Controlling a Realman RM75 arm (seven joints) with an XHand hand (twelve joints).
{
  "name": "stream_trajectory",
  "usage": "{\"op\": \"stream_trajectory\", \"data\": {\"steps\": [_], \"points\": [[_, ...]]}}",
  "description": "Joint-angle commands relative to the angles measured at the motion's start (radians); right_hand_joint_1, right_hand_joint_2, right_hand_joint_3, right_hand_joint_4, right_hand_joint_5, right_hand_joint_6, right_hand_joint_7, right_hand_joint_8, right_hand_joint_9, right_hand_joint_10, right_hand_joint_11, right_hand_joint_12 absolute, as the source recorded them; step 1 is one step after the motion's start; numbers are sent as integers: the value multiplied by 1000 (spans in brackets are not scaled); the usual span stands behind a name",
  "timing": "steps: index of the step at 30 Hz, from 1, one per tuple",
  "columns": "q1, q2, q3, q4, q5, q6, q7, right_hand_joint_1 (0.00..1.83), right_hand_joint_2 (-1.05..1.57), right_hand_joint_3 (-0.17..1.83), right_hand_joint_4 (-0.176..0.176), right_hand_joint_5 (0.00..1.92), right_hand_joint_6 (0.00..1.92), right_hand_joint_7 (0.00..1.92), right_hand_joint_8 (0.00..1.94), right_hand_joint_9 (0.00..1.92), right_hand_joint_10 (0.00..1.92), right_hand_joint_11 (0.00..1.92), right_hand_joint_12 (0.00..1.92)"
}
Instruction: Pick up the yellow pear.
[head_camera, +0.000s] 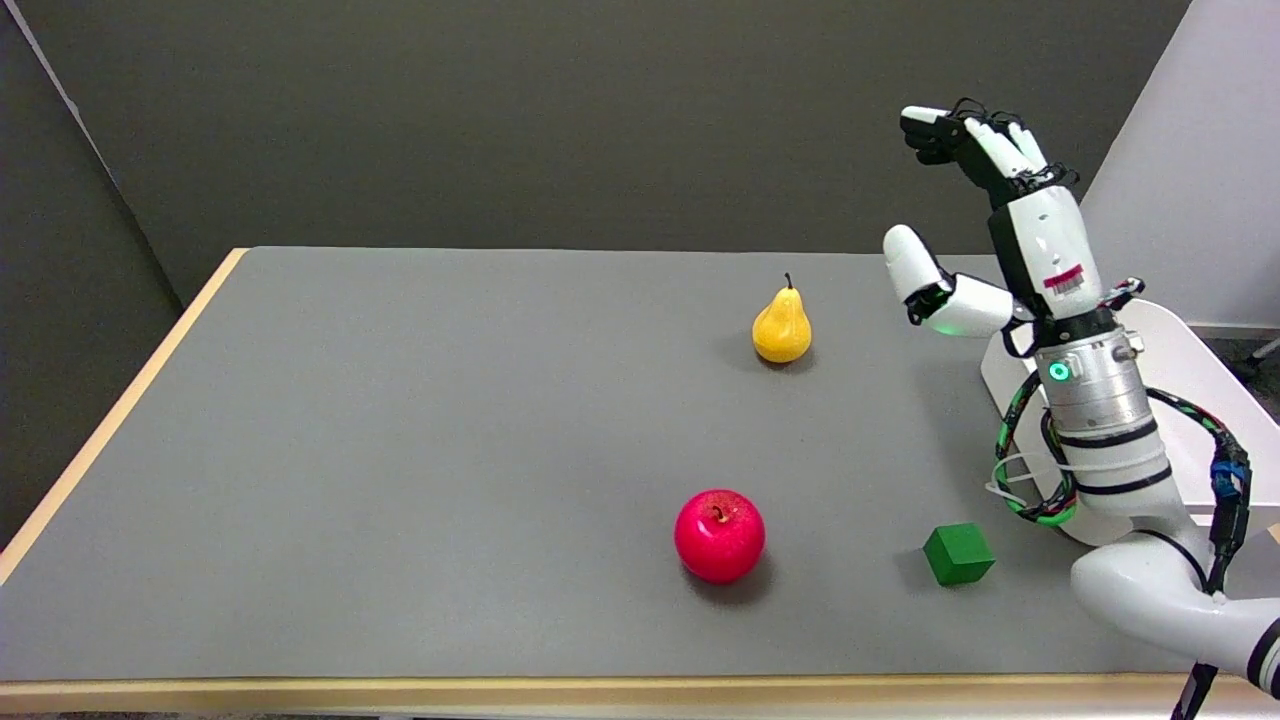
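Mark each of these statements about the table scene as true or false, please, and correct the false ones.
1. The yellow pear stands upright on the table. True.
2. The right hand holds the pear. False: it is open in the air, apart from the pear.
3. The red apple lies nearer the camera than the pear. True.
4. The green cube rests on top of the apple. False: it sits on the table beside the apple, apart from it.

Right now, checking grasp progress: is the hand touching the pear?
Apart. The head view shows bare table between the raised right hand and the pear.
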Motion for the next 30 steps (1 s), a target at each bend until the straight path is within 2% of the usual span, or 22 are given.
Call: {"op": "stream_trajectory", "data": {"steps": [1,4,8,11,13,18,27,30], "points": [[142,-20,72,-96,165,-506,2,297,640,946,-43,192,440,212,363,132,763,16,1135],[196,-24,40,-144,175,-553,2,282,621,959,-79,152,432,134,331,49,694,-1,1083],[277,-30,-23,-206,173,-602,-7,310,601,953,-106,119,439,85,308,7,613,-1,972],[349,-30,-85,-256,167,-647,-7,321,656,820,-109,137,368,87,267,-1,564,-1,897],[384,-30,-134,-287,167,-663,-7,316,590,928,-115,98,424,64,273,0,484,-1,871],[467,-55,-235,-352,158,-708,-7,324,587,924,-121,88,415,60,250,-1,449,-1,863],[500,-109,-243,-408,24,-766,-7,334,589,915,-123,88,401,69,284,-1,501,-1,894],[488,-110,-243,-401,23,-765,-7,342,662,794,-128,112,335,111,266,-1,583,-1,900]]}}
